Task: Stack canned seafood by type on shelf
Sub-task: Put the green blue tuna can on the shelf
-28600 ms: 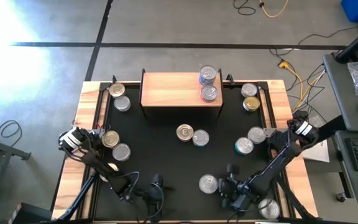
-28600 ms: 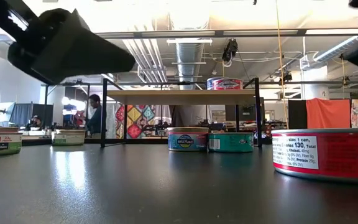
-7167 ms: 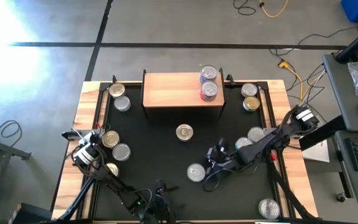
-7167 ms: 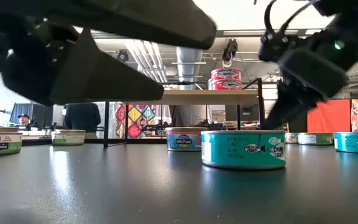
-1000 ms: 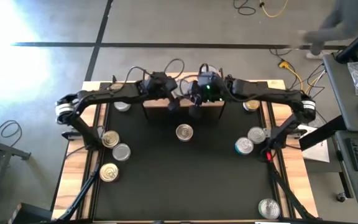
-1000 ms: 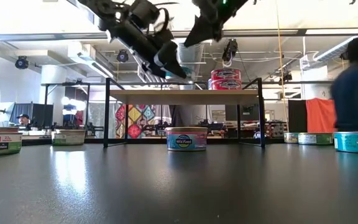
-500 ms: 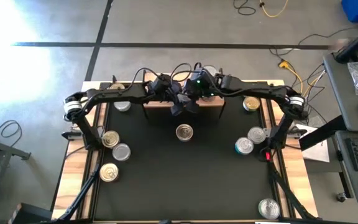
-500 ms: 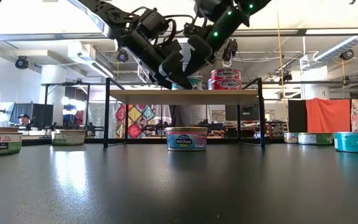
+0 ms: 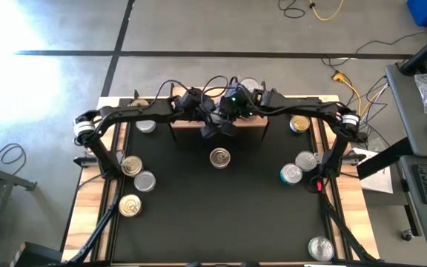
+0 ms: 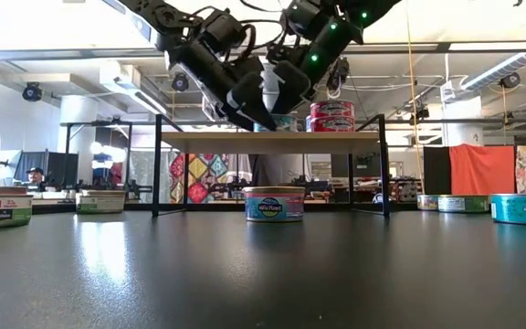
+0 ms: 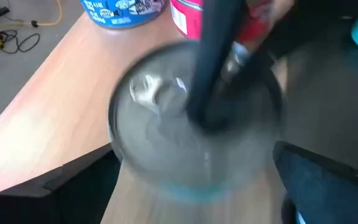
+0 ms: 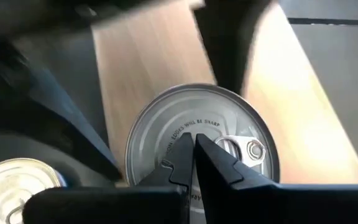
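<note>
A teal-walled can with a silver lid (image 12: 229,118) stands on the light-wood shelf (image 9: 252,122), near its middle. My left gripper (image 11: 191,171) is open, one finger on either side of this can (image 11: 154,118). My right gripper (image 12: 194,140) is shut, with its tips on the lid. Both grippers meet over the shelf's near edge in the high view, my left gripper (image 9: 213,128) beside my right gripper (image 9: 227,122). Two red cans (image 10: 332,116) are stacked at the shelf's right end, with a blue-labelled can (image 11: 123,9) behind them. My right gripper presses its shut fingertips (image 12: 185,152) on the middle of the can's lid (image 12: 179,134), next to the pull tab (image 12: 244,148). The fingers slant down from above, coming from the table's right. The can stands upright with its base on the shelf board.
A blue-labelled can (image 9: 219,157) sits on the black table in front of the shelf. Several cans lie at the left (image 9: 132,165) and at the right (image 9: 299,167), and one lies near the front right corner (image 9: 321,248). Wooden rails edge the table.
My right gripper has come down and toward my left gripper, and its shut tips now rest on the can's lid. My left gripper has tipped down a little over the shelf's near edge. The teal can now stands on the shelf board.
</note>
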`<state>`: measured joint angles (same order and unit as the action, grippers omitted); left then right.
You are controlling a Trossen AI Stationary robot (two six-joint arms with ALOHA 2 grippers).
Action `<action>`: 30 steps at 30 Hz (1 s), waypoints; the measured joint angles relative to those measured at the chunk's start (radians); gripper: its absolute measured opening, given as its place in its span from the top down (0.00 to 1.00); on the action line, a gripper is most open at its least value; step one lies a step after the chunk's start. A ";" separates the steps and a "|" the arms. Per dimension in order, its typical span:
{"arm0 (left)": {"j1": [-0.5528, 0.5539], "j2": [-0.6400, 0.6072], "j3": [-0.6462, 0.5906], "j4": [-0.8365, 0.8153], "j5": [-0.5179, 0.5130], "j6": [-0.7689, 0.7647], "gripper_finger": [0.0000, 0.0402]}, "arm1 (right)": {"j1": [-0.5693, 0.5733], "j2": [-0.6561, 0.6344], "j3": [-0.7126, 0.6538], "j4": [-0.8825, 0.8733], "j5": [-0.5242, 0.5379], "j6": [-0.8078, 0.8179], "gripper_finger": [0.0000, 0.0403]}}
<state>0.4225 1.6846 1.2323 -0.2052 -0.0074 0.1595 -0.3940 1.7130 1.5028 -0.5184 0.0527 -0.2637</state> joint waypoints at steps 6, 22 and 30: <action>0.002 -0.016 0.050 -0.139 -0.010 0.035 0.01 | -0.003 0.016 0.000 0.013 0.011 -0.001 0.97; -0.118 -0.144 0.020 -0.159 -0.008 -0.023 0.11 | 0.050 -0.142 -0.005 0.150 0.063 -0.078 0.97; -0.213 -0.212 -0.191 0.093 0.054 -0.022 0.38 | 0.137 -0.274 -0.018 0.126 0.063 -0.040 0.97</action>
<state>0.2092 1.4722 1.0413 -0.1121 0.0468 0.1379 -0.2569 1.4388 1.4844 -0.3920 0.1158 -0.3038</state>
